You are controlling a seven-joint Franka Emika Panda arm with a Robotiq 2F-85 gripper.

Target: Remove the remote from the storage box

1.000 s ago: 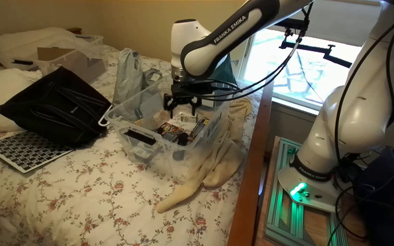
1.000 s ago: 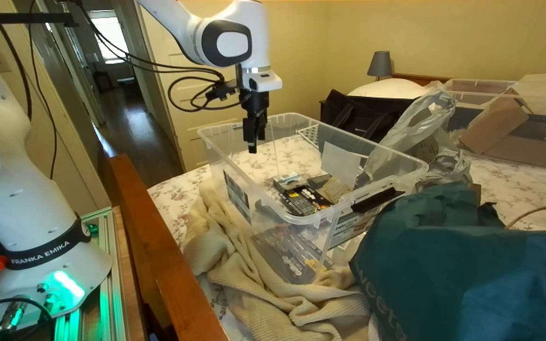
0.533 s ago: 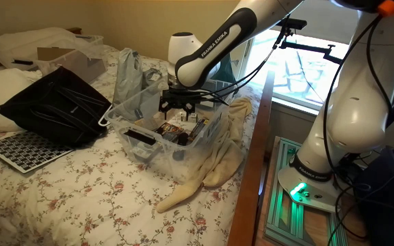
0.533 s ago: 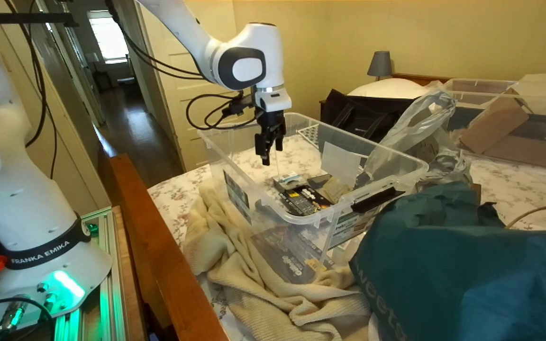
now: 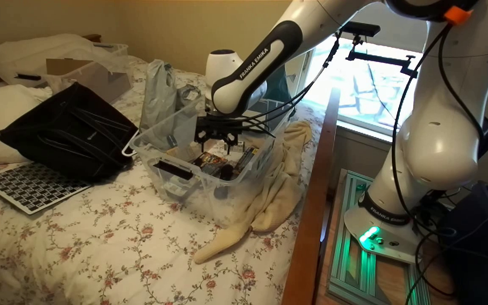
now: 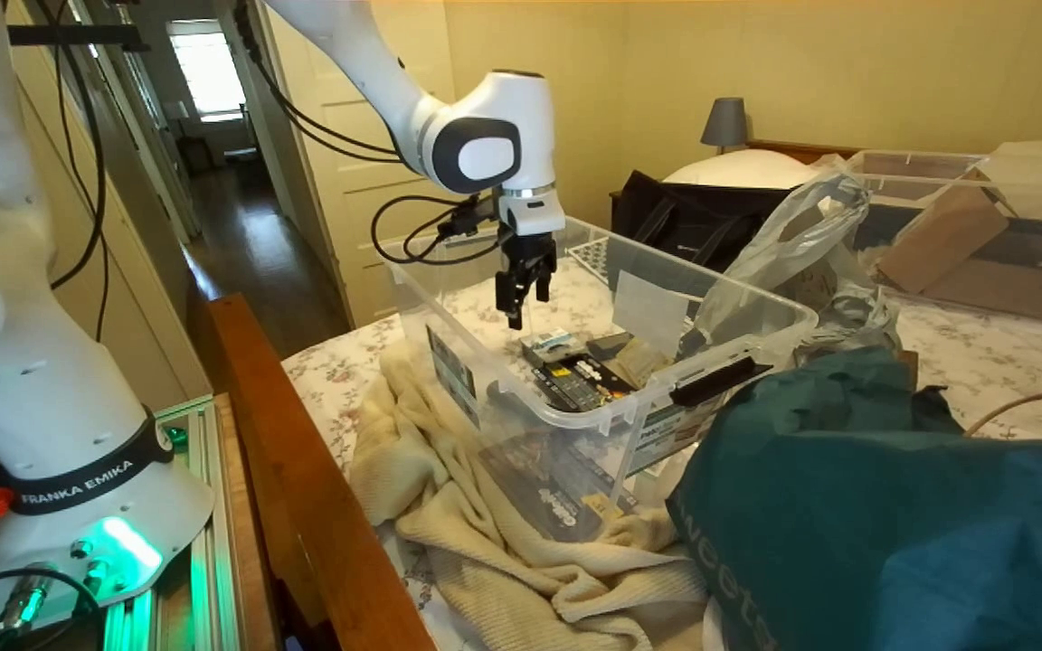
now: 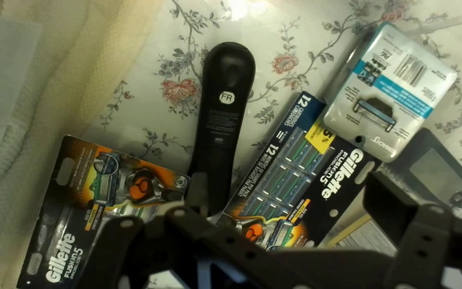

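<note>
Inspected a bedroom with yellowish walls (image 6: 693, 54); found a floral bed cover (image 5: 142, 250) beneath the storage box (image 6: 566, 419). Saw the gripper (image 5: 216, 151) in both exterior views, pointing down within the outline of the box rim and above the contents. Noted jaws wide apart.

Located the remote (image 7: 222, 124) inside the box, beyond the jaws in the wrist view and in line with the finger at left. Traced its long axis from that fingertip outward, leaning slightly right. Found the rounded end pointing away from the jaws, the opposite end behind the finger and partly hidden.

Recorded a long black body, glossy around a shallow hollow at the rounded end. Read FR on a white label (image 7: 227, 97); found the print below too small to make out.

Checked edges. Found room around the rounded end and along both sides of that half, with the bed cover's print visible through the box floor. Found tighter room nearer the jaws: an orange-and-black razor pack (image 7: 106, 192) just beside the left flank, and a blue-and-black razor pack (image 7: 291, 160) slanting below the gap between the fingers, just beside the right flank. Could not tell contact from a narrow gap at either side. Noted a white-and-teal razor pack (image 7: 395, 88) ahead of the opposite finger, apart from the remote.
</note>
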